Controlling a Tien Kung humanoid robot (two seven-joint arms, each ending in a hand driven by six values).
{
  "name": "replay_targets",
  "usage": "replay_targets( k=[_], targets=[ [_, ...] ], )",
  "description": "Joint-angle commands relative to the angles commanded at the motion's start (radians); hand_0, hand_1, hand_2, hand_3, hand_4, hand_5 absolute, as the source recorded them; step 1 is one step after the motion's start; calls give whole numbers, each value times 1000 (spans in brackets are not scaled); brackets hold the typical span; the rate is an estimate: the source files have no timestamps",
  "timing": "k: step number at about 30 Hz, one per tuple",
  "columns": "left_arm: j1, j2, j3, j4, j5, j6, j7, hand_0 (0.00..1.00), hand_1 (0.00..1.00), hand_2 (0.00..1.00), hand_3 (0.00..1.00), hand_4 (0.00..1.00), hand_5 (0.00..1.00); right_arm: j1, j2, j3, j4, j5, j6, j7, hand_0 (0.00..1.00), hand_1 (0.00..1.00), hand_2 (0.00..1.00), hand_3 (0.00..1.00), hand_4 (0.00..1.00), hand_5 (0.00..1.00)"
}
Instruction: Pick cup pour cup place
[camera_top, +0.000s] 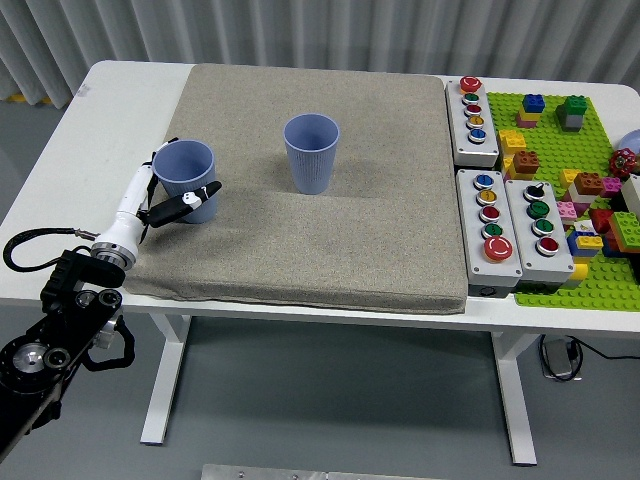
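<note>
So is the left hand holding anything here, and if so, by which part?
The left hand has its fingers around the lower side wall of the nearer blue plastic cup, which stands upright on the beige mat. Whether the grip is closed firmly cannot be told.

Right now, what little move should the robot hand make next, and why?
Probably close the fingers fully around the left cup and lift it a little. The left robot hand is already at that cup, one finger at its front and others at its left side, but the cup looks to be standing upright on the mat. The second cup waits upright to its right.
</note>
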Motion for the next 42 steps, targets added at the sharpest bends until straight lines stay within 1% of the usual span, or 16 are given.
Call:
replay_targets(
  k=[1, 6, 7, 12, 13, 18, 19, 24, 25, 30, 31, 36, 37, 42],
  targets=[
    [-1, -1, 0, 1, 0, 0, 0, 865, 874, 998, 998, 998, 451, 0, 0, 0, 0, -1, 0, 0, 693, 662, 611, 611, 2, 342],
    [-3, -4, 4, 9, -7, 2, -3, 865, 874, 998, 998, 998, 451, -1, 0, 2, 0, -5, 2, -1, 693, 662, 611, 611, 2, 342],
    [-3, -5, 4, 10, -9, 3, -3, 802, 834, 998, 998, 996, 443, -1, 0, 3, 0, -6, 3, -1, 693, 662, 611, 611, 2, 343],
    [-1, -7, 8, 16, -19, 8, -7, 802, 834, 998, 998, 996, 443, -3, 0, 5, 0, -10, 4, -2, 693, 662, 611, 611, 2, 343],
    [-1, -8, 10, 16, -23, 19, -12, 721, 767, 989, 965, 973, 412, -3, 0, 5, 0, -11, 4, -2, 693, 662, 611, 612, 2, 341],
    [1, -14, 17, 20, -37, 51, -22, 721, 767, 989, 965, 973, 412, -3, 0, 7, 1, -15, 5, -4, 693, 662, 611, 612, 2, 341],
    [3, -16, 19, 21, -39, 57, -24, 651, 694, 902, 898, 937, 368, -4, 0, 7, 0, -16, 6, -4, 694, 662, 611, 612, 2, 341],
    [5, -21, 23, 24, -44, 70, -29, 651, 694, 902, 898, 937, 368, -5, 0, 9, 1, -19, 7, -5, 694, 662, 611, 612, 2, 341],
    [5, -23, 23, 24, -45, 70, -30, 617, 666, 843, 804, 928, 359, -5, 0, 9, 1, -21, 7, -5, 693, 662, 611, 612, 2, 341],
    [5, -24, 14, 23, -40, 47, -32, 617, 666, 843, 804, 928, 359, -5, 0, 10, 0, -20, 7, -4, 693, 662, 611, 612, 2, 341],
    [5, -24, 14, 22, -39, 44, -32, 606, 640, 808, 767, 925, 353, -5, 0, 10, 0, -20, 7, -4, 694, 662, 611, 612, 2, 342],
    [2, -25, 15, 21, -38, 45, -33, 606, 640, 808, 767, 925, 353, -3, 0, 9, 0, -19, 7, -4, 694, 662, 611, 612, 2, 342],
    [0, -25, 17, 22, -37, 47, -33, 587, 607, 769, 756, 912, 332, -2, 0, 9, 0, -17, 6, -3, 693, 662, 611, 612, 2, 341],
    [-2, -26, 21, 26, -42, 54, -36, 587, 607, 769, 756, 912, 332, 1, -1, 7, 0, -14, 6, -3, 693, 662, 611, 612, 2, 341]
  ],
)
